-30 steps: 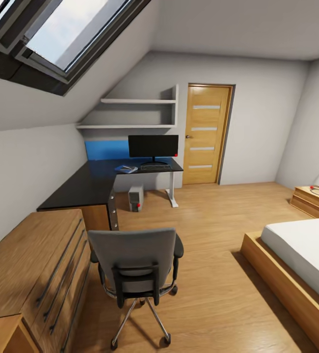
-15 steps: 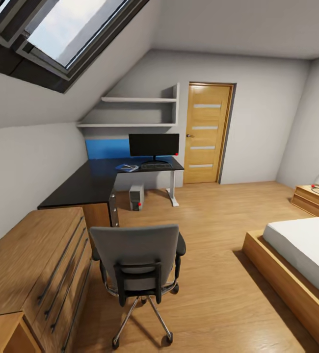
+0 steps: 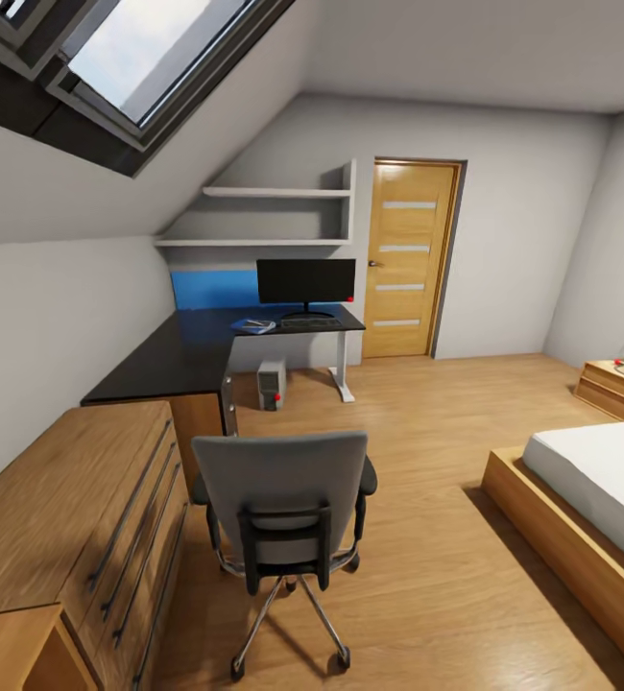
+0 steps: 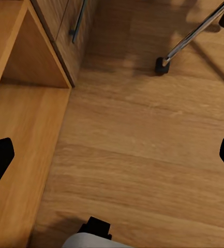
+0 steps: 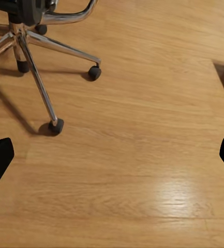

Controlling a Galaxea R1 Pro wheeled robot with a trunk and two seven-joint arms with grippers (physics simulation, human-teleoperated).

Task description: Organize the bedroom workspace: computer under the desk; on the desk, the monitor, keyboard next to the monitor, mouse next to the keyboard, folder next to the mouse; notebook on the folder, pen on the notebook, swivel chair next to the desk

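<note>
The grey swivel chair (image 3: 283,499) stands in the middle of the wooden floor with its back to me, hiding its seat. Beyond it is the black-topped desk (image 3: 173,360), with the monitor (image 3: 306,280) and the keyboard (image 3: 310,323) at its far end. Left of the keyboard lies a flat blue folder (image 3: 252,327) with a paler sheet on it. The computer (image 3: 271,384) stands on the floor under the desk. Mouse and pen are too small to make out. My left gripper (image 4: 112,157) and right gripper (image 5: 112,155) hang open over bare floor, holding nothing.
A low light-wood cabinet (image 3: 62,518) runs along the left wall, its corner (image 4: 18,77) close to my left gripper. The chair's chrome base (image 5: 36,57) and castors (image 4: 162,65) are near both grippers. A bed (image 3: 590,499) fills the right, a nightstand (image 3: 619,384) behind it, and a door (image 3: 408,259) at the back.
The whole head view has shifted: the chair and desk look slightly higher and further right, so the camera has moved left. Nothing in the room has moved.
</note>
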